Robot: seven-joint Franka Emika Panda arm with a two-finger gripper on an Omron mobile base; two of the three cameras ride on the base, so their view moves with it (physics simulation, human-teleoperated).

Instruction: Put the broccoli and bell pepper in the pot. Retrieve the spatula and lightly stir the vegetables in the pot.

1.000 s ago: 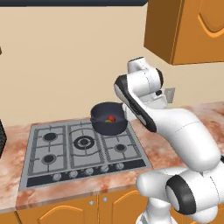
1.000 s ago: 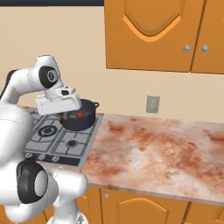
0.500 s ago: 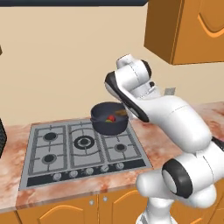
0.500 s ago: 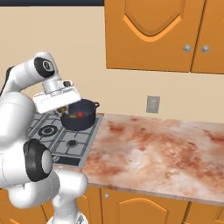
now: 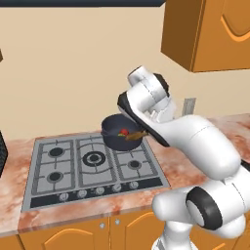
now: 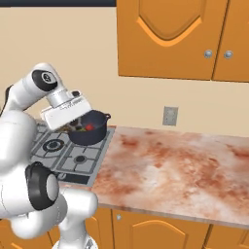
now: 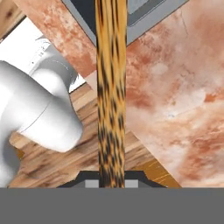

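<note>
Pot (image 5: 117, 133) sits on the back right burner of the stove (image 5: 93, 163), dark and low-sided, close to the wall. From the left base view we see a small red spot inside it, the pepper (image 5: 124, 131), with a touch of green just beside it that we take for the broccoli (image 5: 120, 134); too small to be sure of its shape. From the right base view the pepper (image 6: 89, 127) shows again as a red dot just under the near rim of the pot (image 6: 90, 132), one side handle sticking out toward the wall.

Spatula (image 5: 136, 135): brown wooden stick, slanting down over the pot's right rim, lower end inside the pot near the vegetables. In the hand view the spatula (image 7: 110, 92) runs straight up the middle as a long grained wooden strip, rising from between the fingertips at the bottom edge.

Hand (image 7: 111, 178): clamped tight on the spatula's handle, jaws drawn in against the wood. From the right base view we note the hand's white body (image 6: 65, 112) hanging just beside and partly in front of the pot, above the stove.

Arm bends over from the right of the stove, elbow high, forearm angled down toward the pot.

Around it: mottled reddish stone surface (image 6: 175, 165) stretching right of the stove, a wall socket (image 6: 169, 115) above it, orange wooden cupboards (image 6: 180, 39) overhead, matching cupboard doors below.
</note>
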